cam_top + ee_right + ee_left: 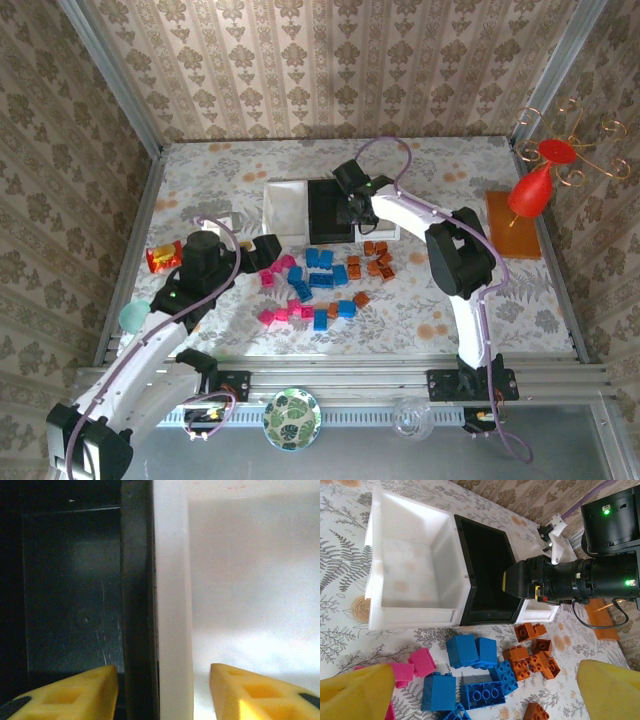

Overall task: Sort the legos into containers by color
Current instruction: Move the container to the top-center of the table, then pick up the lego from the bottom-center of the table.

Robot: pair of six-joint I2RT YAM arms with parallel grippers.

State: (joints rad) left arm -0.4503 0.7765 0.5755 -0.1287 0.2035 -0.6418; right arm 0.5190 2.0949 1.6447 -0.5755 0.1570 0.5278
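my right arm (pixel 455 255) folds at the elbow and reaches back-left; the right gripper (pixel 356 208) sits low, fingers apart, astride the touching walls of the black tray (pixel 70 590) and a white tray (pixel 250 580). the left gripper (pixel 482 695) hovers wide open above the legos (pixel 320 272): pink bricks (pixel 422 660), blue bricks (pixel 465 650) and brown-orange bricks (pixel 530 662) lie on the table (pixel 450 160) just before the trays. the second white tray (pixel 410 565) touches the black one's other side. print on the snack packet (pixel 163 258) i cannot read.
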